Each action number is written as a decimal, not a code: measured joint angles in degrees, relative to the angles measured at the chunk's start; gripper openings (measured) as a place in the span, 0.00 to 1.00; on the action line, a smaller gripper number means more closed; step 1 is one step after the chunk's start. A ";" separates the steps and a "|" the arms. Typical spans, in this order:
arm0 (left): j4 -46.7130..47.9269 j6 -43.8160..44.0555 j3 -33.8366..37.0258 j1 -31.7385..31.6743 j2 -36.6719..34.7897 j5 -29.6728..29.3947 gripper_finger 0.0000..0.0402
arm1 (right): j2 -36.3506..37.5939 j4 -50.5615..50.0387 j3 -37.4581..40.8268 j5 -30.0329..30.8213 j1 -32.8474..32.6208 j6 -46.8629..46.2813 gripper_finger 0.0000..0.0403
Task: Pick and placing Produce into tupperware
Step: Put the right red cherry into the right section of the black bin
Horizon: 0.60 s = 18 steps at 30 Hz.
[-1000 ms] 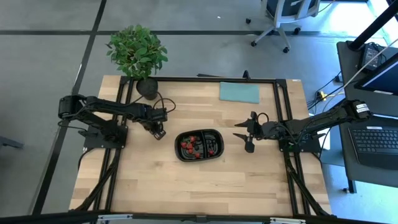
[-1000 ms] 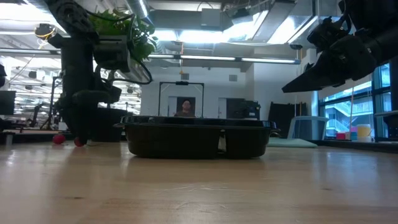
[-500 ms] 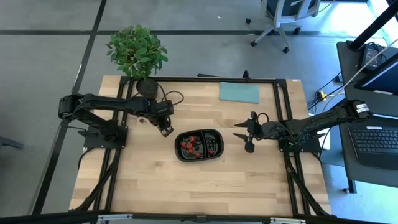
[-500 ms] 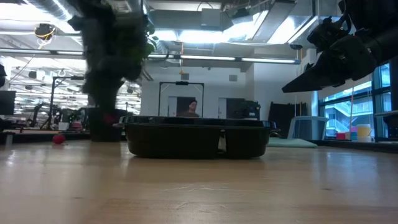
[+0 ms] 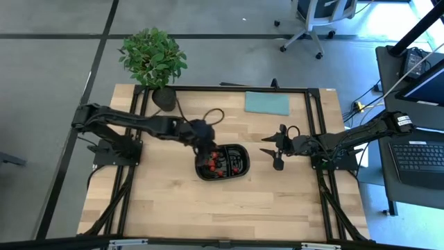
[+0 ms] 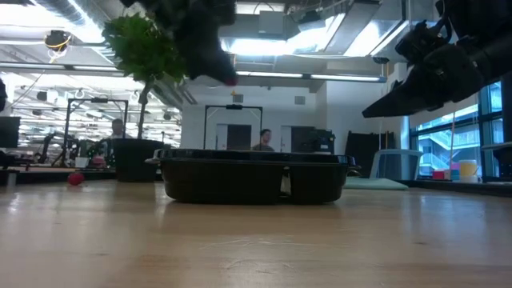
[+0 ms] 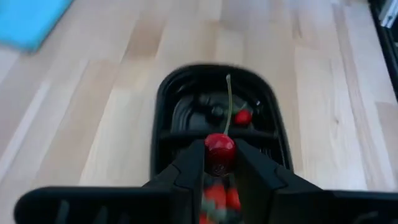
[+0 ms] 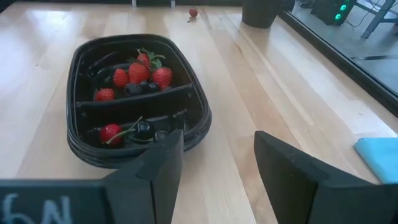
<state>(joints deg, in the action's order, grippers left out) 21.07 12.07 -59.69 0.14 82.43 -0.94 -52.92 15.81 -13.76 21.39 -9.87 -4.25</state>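
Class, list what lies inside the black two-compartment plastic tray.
The black plastic tray holds red strawberries with dark berries in one compartment, a stemmed cherry and dark berry in the other. Anything beneath them is hidden.

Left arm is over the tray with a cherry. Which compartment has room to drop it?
The left gripper holds the cherry over the tray. In the right wrist view, the compartment with the strawberries is crowded; the one with one red fruit and a dark berry has more bare floor.
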 joint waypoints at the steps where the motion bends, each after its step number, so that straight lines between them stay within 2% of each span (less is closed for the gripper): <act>1: -1.55 -1.27 -0.44 0.51 1.17 -0.03 0.17 | 0.00 0.27 0.00 0.00 0.00 -0.22 0.50; 6: -10.33 -8.35 -2.01 2.15 6.77 -2.42 0.17 | 0.01 4.71 0.00 -0.17 0.00 -4.13 0.50; 9: -15.48 -11.54 -2.10 2.28 9.38 -3.44 0.18 | 0.01 7.17 0.00 -3.90 0.00 -3.99 0.50; 12: -19.94 -12.80 -2.15 2.23 10.96 -4.00 0.18 | 0.01 10.24 0.00 -6.95 -0.04 -4.18 0.50; 18: -29.28 -15.52 -2.23 2.59 13.25 -4.36 0.17 | -0.11 15.03 0.00 -7.02 -0.20 -4.35 0.50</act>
<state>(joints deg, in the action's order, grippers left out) -8.21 -3.45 -61.92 2.73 95.68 -5.30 -53.02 30.84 -13.76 14.37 -10.07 -8.60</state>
